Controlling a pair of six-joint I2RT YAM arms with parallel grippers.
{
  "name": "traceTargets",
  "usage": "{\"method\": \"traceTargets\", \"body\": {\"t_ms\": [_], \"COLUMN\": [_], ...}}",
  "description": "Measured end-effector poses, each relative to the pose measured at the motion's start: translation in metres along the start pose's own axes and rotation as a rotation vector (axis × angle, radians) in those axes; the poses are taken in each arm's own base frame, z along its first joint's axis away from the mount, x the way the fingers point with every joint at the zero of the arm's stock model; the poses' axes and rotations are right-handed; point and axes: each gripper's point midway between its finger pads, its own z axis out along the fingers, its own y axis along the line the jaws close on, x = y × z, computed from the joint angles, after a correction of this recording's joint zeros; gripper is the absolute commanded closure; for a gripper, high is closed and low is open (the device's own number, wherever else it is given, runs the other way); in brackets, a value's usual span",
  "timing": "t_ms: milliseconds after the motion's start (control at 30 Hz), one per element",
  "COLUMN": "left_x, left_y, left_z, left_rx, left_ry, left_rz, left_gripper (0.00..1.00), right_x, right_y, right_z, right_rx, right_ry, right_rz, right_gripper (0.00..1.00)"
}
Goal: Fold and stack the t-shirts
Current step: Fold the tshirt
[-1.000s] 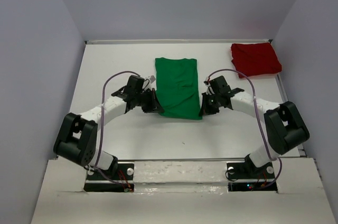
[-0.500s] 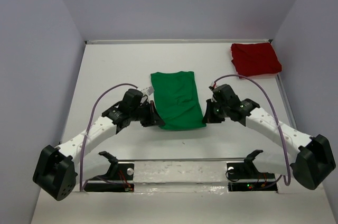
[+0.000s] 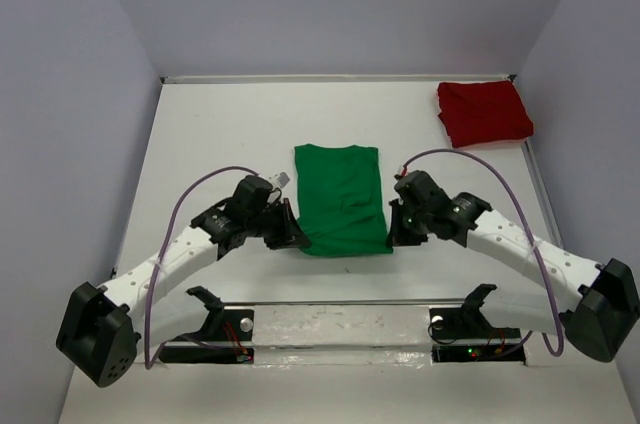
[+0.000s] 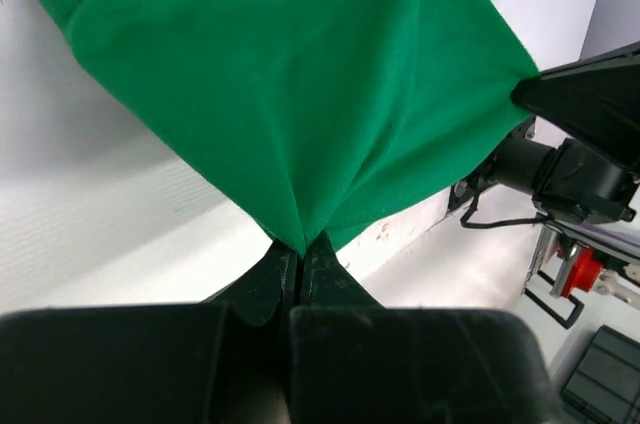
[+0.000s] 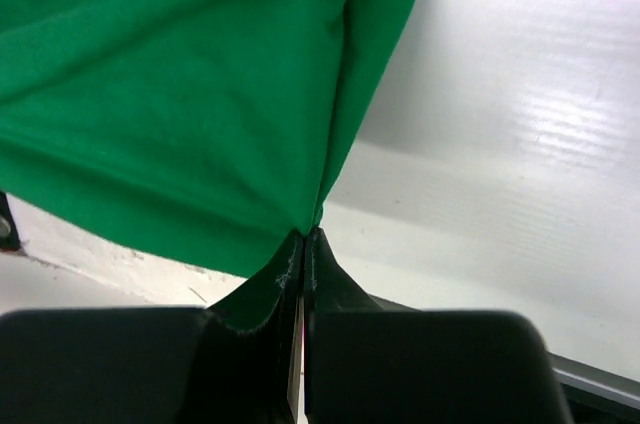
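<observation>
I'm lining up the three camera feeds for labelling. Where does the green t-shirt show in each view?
Top external: the bright green cloth t-shirt sits at the picture's centre.
Left wrist: it fills the upper centre, a corner pinched in the left hand.
Right wrist: it fills the upper left, a corner pinched in the right hand.
Shared landmark: the white tabletop beneath it.

Green t-shirt [image 3: 341,199] folded, mid-table; dark red t-shirt [image 3: 483,112], seemingly folded, far right corner.
</observation>
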Motion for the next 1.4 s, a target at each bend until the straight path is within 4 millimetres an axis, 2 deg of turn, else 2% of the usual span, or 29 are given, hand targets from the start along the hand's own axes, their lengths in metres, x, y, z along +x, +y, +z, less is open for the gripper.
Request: {"method": "traceTargets", "body": {"t_ms": [67,133,200,233,333,367,400,467,533,600,633,700,867,900,1000,1167,1400], "left_x": [-0.006,-0.022,-0.051,-0.065,-0.122,-0.139,-0.155,-0.204,-0.231,-0.254,-0.261,-0.267,-0.249,-0.247,-0.246,-0.251,-0.248], "left_y": [-0.002,-0.011,-0.024,-0.03,-0.047,-0.049,-0.051,-0.053,-0.046,-0.028,-0.02,0.002,0.049,0.052,0.055,0.051,0.052], "left_z": [0.0,0.001,0.003,0.005,0.005,0.007,0.008,0.02,0.034,0.057,0.068,0.09,0.126,0.13,0.135,0.138,0.139], "left_rx": [-0.027,-0.041,-0.048,-0.054,-0.055,-0.055,-0.064,-0.076,-0.09,-0.117,-0.128,-0.148,-0.193,-0.189,-0.17,-0.129,-0.121], "left_ry": [0.007,0.005,-0.024,-0.035,-0.089,-0.104,-0.115,-0.144,-0.154,-0.127,-0.111,-0.074,0.056,0.071,0.09,0.072,0.064], "left_rz": [0.007,0.022,0.048,0.054,0.092,0.105,0.107,0.136,0.146,0.142,0.14,0.13,0.064,0.059,0.047,0.056,0.062], "left_gripper": [1.0,1.0,1.0,1.0,1.0,1.0,1.0,1.0,1.0,1.0,1.0,1.0,1.0,1.0,1.0,1.0,1.0], "right_x": [-0.018,-0.042,-0.067,-0.086,-0.123,-0.147,-0.16,-0.198,-0.237,-0.262,-0.269,-0.281,-0.274,-0.273,-0.281,-0.296,-0.31], "right_y": [0.004,0.012,0.02,0.027,0.036,0.037,0.035,0.032,0.021,0.011,0.006,-0.008,-0.038,-0.045,-0.049,-0.058,-0.059], "right_z": [0.0,0.004,0.01,0.019,0.034,0.041,0.046,0.057,0.075,0.093,0.1,0.12,0.155,0.159,0.166,0.178,0.177], "right_rx": [0.047,0.082,0.118,0.136,0.152,0.159,0.169,0.173,0.191,0.197,0.201,0.211,0.233,0.236,0.228,0.208,0.183], "right_ry": [-0.017,-0.046,-0.063,-0.08,-0.099,-0.115,-0.119,-0.152,-0.173,-0.181,-0.178,-0.164,-0.075,-0.057,-0.055,-0.069,-0.085], "right_rz": [-0.017,-0.044,-0.069,-0.086,-0.109,-0.111,-0.106,-0.107,-0.097,-0.097,-0.096,-0.098,-0.094,-0.092,-0.112,-0.136,-0.146], "right_gripper": [1.0,1.0,1.0,1.0,1.0,1.0,1.0,1.0,1.0,1.0,1.0,1.0,1.0,1.0,1.0,1.0,1.0]}}
